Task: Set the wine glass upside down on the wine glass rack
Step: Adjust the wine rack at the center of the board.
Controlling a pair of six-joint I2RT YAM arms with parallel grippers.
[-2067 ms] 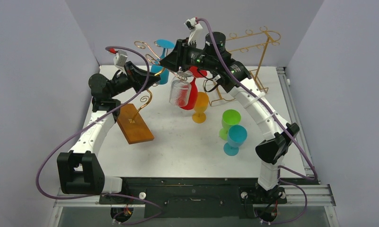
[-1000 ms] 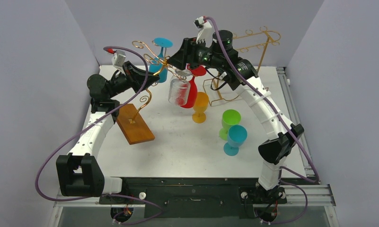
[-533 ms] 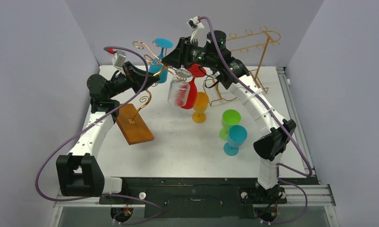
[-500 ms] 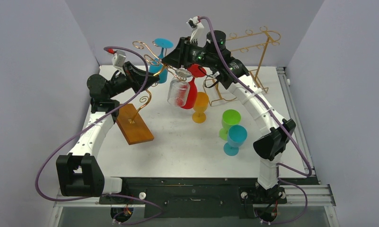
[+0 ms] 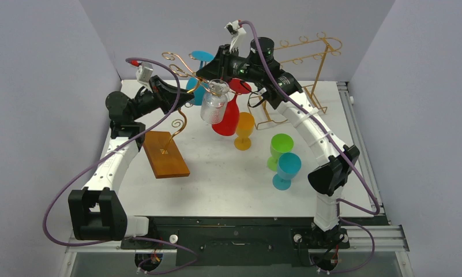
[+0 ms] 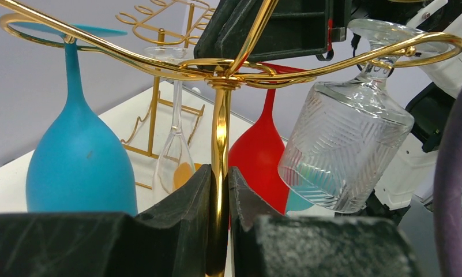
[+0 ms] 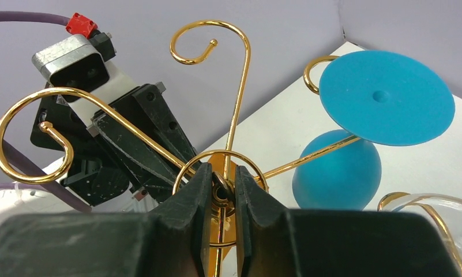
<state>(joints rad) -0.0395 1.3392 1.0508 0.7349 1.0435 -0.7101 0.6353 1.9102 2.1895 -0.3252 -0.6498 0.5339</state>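
Note:
The wine glass rack (image 5: 166,154), a gold wire tree on a brown wooden base, stands at the table's left. My left gripper (image 5: 186,96) is shut on its stem (image 6: 219,173). My right gripper (image 5: 207,71) is shut on the hub at the top of the stem (image 7: 221,187). A clear ribbed wine glass (image 5: 213,105) hangs upside down and tilted from a curled arm (image 6: 346,147). A blue glass (image 5: 198,86) and a red glass (image 5: 227,118) also hang upside down on the rack. The blue glass's foot (image 7: 386,98) rests on a gold arm.
A taller gold wire frame rack (image 5: 309,53) stands at the back right. Orange (image 5: 244,130), green (image 5: 281,149) and teal (image 5: 286,169) glasses stand upright on the white table (image 5: 228,184), right of centre. A thin clear glass (image 6: 173,156) shows behind the stem.
My right gripper has shut on the rack's top hub. The rack has shifted, its base settling, and the hanging clear and red glasses have swung a little to the left.

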